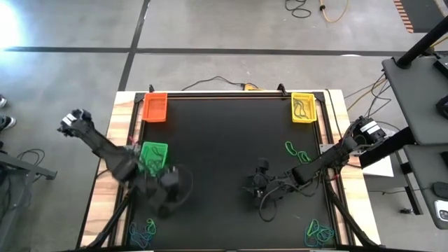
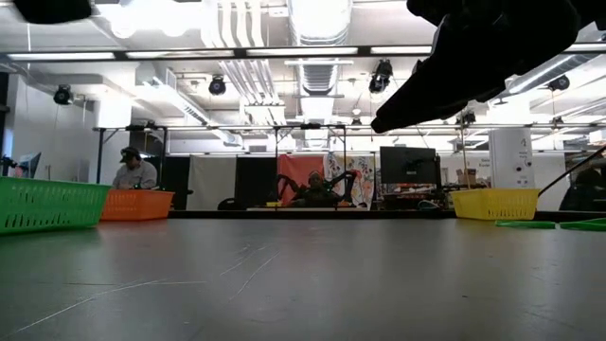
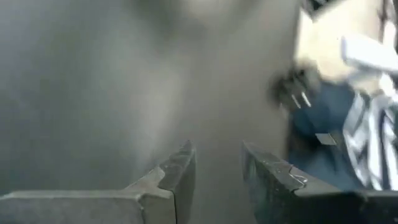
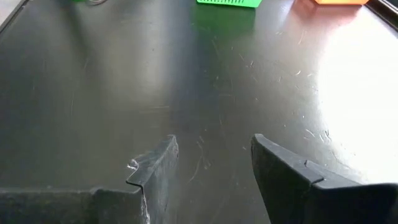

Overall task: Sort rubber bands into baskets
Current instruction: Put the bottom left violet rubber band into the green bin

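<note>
The dark surface [image 1: 224, 147] carries three baskets. The orange basket [image 1: 155, 107] sits at the far left corner, the yellow basket [image 1: 303, 108] at the far right corner with a few bands inside, and the green basket [image 1: 154, 155] along the left edge, nearer than the orange one, also with bands in it.

Loose rubber bands lie in three spots: a green cluster [image 1: 297, 152] near the right edge, a teal and green heap [image 1: 318, 233] at the near right corner, and a blue and green heap [image 1: 142, 232] at the near left corner.

The left claw [image 1: 170, 196] is blurred, over the near left part of the surface, just right of the green basket and nearer. In the left wrist view its two fingers [image 3: 177, 177] stand apart with a narrow gap and nothing between them.

The right claw [image 1: 257, 185] hangs over the near middle of the surface. Its fingers [image 4: 155, 168] are spread wide over bare surface, gripping nothing.

In the low view a person [image 2: 135, 172] sits in the room behind the orange basket.
</note>
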`<state>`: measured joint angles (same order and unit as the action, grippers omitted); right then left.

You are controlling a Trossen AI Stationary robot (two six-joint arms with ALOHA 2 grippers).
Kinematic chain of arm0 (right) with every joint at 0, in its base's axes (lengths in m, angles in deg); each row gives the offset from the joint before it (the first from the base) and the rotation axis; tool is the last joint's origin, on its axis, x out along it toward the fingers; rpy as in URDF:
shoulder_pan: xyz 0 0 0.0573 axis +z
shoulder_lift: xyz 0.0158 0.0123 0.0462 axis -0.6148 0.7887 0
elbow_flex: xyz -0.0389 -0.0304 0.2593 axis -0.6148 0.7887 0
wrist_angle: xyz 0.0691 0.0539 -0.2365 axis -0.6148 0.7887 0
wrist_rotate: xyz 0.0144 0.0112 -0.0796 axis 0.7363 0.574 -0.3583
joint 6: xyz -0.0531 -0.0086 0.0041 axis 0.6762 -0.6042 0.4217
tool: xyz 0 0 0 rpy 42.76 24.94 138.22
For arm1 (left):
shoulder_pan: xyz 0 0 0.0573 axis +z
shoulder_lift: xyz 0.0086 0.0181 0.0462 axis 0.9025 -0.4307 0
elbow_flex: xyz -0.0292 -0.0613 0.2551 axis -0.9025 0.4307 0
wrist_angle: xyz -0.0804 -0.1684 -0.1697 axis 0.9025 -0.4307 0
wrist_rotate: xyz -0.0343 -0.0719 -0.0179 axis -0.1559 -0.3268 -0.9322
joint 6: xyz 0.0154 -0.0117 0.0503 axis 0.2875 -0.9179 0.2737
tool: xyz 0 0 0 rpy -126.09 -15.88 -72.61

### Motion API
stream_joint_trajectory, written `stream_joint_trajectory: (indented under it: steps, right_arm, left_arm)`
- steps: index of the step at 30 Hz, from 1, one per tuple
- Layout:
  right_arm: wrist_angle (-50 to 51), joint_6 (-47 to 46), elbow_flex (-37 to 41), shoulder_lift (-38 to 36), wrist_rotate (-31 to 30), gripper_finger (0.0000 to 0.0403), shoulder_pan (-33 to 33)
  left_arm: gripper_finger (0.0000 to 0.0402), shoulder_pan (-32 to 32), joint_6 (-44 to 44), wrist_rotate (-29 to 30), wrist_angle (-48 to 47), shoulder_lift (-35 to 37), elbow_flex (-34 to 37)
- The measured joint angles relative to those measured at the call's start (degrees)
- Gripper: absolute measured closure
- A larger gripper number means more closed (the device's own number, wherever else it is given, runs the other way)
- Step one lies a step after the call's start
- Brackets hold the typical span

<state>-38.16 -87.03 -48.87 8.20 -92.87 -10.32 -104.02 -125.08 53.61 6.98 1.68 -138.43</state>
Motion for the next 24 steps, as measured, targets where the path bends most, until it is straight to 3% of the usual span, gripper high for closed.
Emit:
stream_joint_trajectory:
  steps: [5,10,13,24]
  right_arm:
    - [0.04,-0.02,0.01,0.01,0.09,0.0204,0.00]
    - [0.04,0.06,0.02,0.02,0.09,0.0204,0.00]
    - [0.02,0.64,0.02,0.02,0.09,0.0204,0.00]
    - [-0.20,0.61,0.02,0.02,0.05,0.0204,-0.15]
  left_arm:
    - [0.0291,-6.65,-11.55,-6.14,-0.25,-7.98,-0.84]
    - [0.0291,-8.62,-21.82,-12.44,-0.10,-16.02,-0.91]
    - [0.0291,-8.69,-23.13,-19.40,-0.32,-20.00,-1.17]
    - [0.0291,-8.67,-24.64,-28.81,-4.44,-27.94,-3.97]
